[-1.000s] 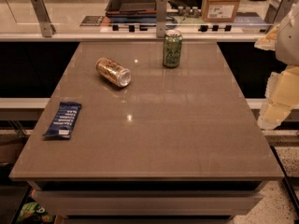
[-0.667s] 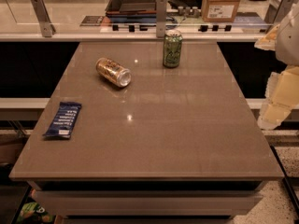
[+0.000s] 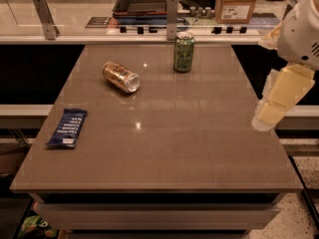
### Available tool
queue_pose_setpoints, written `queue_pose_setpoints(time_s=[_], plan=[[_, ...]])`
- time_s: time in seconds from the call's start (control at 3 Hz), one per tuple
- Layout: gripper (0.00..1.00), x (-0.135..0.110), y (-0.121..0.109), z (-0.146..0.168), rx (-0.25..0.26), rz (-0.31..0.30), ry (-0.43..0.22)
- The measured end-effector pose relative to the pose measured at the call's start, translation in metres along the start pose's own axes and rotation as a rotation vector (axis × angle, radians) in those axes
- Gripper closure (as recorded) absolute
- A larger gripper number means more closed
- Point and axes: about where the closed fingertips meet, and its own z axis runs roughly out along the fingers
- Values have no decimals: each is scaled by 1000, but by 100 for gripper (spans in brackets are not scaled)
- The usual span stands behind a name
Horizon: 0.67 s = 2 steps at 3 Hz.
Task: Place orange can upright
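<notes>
Orange can lies on its side on the counter, back-left area. It's a small metal cylinder w/ a gold-orange patterned label and dark marks; the shiny silver end faces front-right. It sits at a slant to the counter edges.

Green can stands upright near the back edge, approx. centre, well apart from the orange can. It has a glossy green label and a silver top.

Blue wrapper lies flat near the left edge. It's a long, thin rectangle of crinkly foil w/ pale print too small to read.

Counter top is smooth grey-brown, slightly glossy, w/ small light reflections.

Hand hangs at the right edge of the counter, made of blocky cream-coloured parts below a rounded white arm. It's well apart from both cans and touches nothing on the counter. It's fully open; nothing seen in it.

Behind the counter: a cardboard box and a dark flat tray on a shelf.

Vs. 0.7 s ago: the hand has moved a little left. Cans and wrapper are all in the same spots, and the orange can is still lying down.
</notes>
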Motion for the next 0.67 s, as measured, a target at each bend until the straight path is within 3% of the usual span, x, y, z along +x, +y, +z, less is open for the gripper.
queue_pose_setpoints(time_s=[0.33, 0.67], plan=[[0, -35, 5, 2, -10, 36, -52], [0, -70, 3, 4, 1, 103, -57]])
